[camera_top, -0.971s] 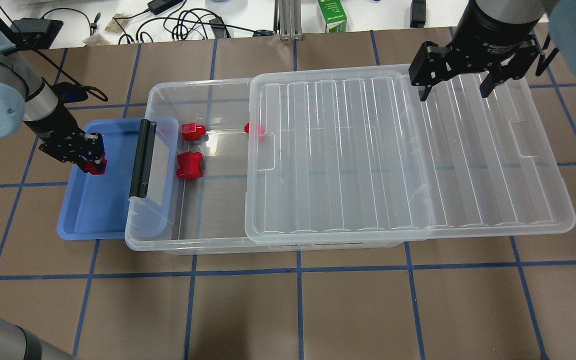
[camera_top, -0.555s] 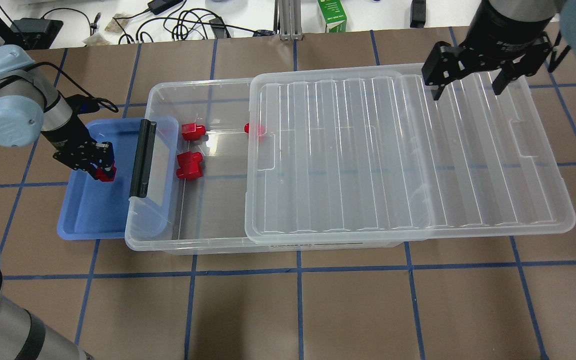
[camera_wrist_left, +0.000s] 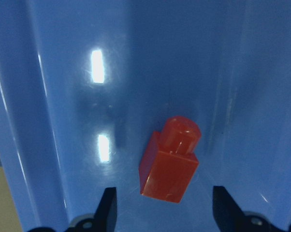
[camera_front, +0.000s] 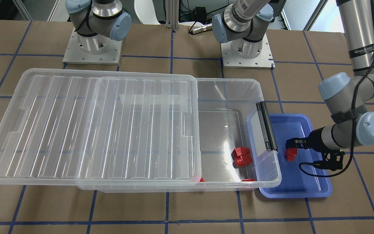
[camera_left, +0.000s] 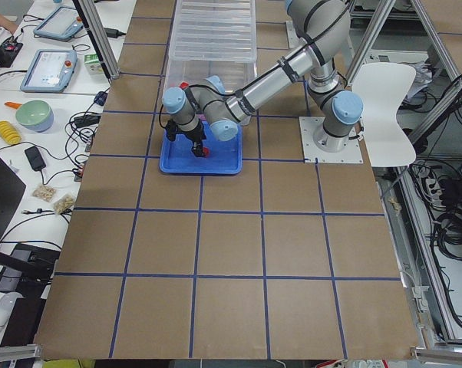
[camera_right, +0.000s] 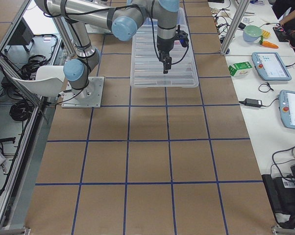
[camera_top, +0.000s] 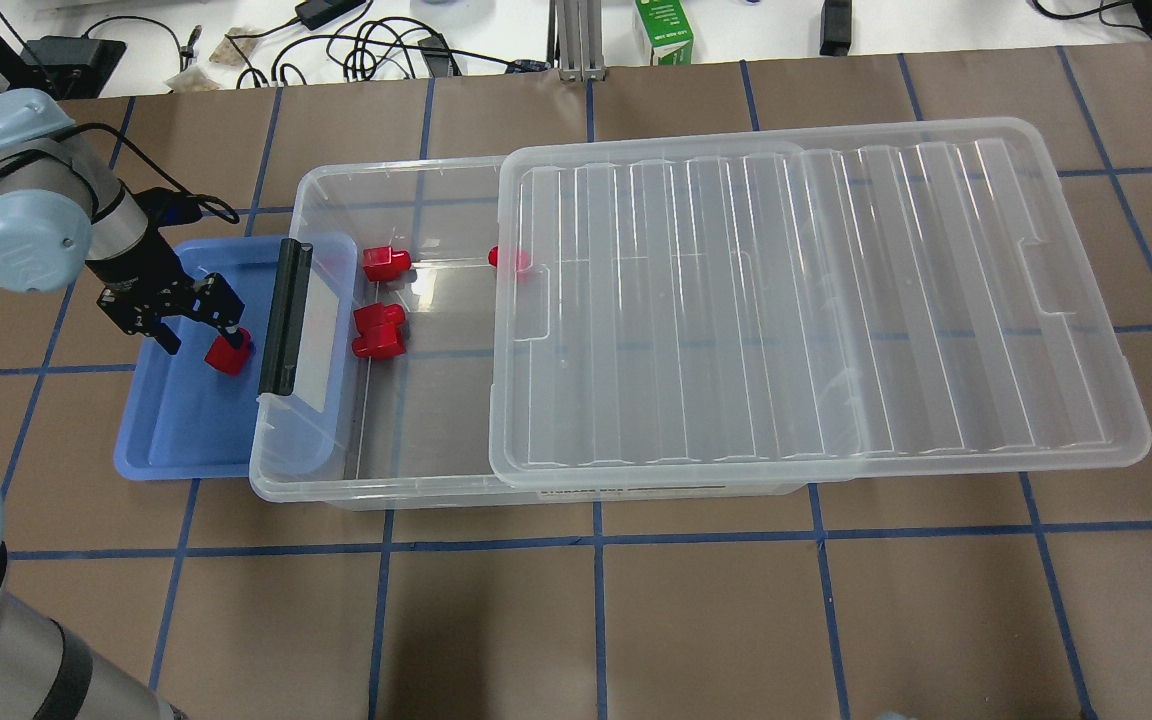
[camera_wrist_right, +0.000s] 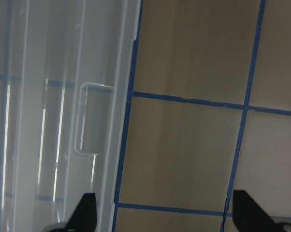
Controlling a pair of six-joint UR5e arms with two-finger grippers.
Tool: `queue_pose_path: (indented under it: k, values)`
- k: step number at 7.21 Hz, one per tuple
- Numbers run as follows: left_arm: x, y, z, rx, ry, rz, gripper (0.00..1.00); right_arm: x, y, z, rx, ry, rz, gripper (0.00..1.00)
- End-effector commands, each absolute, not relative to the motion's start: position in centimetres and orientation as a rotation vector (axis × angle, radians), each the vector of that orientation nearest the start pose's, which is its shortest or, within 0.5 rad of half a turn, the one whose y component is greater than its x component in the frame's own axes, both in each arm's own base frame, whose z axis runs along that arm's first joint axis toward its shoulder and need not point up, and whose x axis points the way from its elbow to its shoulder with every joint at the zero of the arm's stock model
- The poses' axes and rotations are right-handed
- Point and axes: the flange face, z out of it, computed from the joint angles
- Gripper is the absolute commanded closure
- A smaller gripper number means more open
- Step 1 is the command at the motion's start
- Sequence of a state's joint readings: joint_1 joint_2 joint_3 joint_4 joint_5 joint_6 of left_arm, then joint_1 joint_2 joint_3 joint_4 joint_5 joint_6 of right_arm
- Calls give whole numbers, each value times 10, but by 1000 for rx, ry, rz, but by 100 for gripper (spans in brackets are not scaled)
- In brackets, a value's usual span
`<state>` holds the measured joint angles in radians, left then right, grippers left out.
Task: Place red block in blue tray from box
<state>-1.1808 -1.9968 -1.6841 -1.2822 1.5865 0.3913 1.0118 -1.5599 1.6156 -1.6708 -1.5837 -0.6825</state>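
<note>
Red block (camera_wrist_left: 169, 162) now free in blue tray (camera_top: 176, 430)

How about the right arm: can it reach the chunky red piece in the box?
Probably, from above: the chunky red piece lies uncovered in the box, clear of the lid. The open right gripper is at the far end, a long reach.

Ribbed lid (camera_top: 796, 300) over most of box (camera_top: 421, 425)

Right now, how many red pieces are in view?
4. One block lies in the tray, below the left gripper. Three are in the box: a smaller piece and a bigger piece at its uncovered end, a third piece half under the lid. The lid may hide more.
</note>
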Motion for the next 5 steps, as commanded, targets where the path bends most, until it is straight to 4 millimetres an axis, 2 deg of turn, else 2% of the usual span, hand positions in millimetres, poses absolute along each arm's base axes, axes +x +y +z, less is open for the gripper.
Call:
queue_pose_path:
  k: [1,2,3,4,5]
  values:
    - [90,-585,294,19,3193,322,0,-181,-486,401,-131,3138,-65,0]
    - [76,-582,340,53,3191,328,0,-182,-484,381,-128,3138,-41,0]
    - [49,-576,392,95,3178,320,0,-186,-487,359,-124,3112,8,0]
    - [25,-565,429,5,3169,277,0,-187,-490,350,-123,3101,32,0]
    - [-7,-552,453,25,3156,212,0,-181,-490,352,-116,3099,24,0]
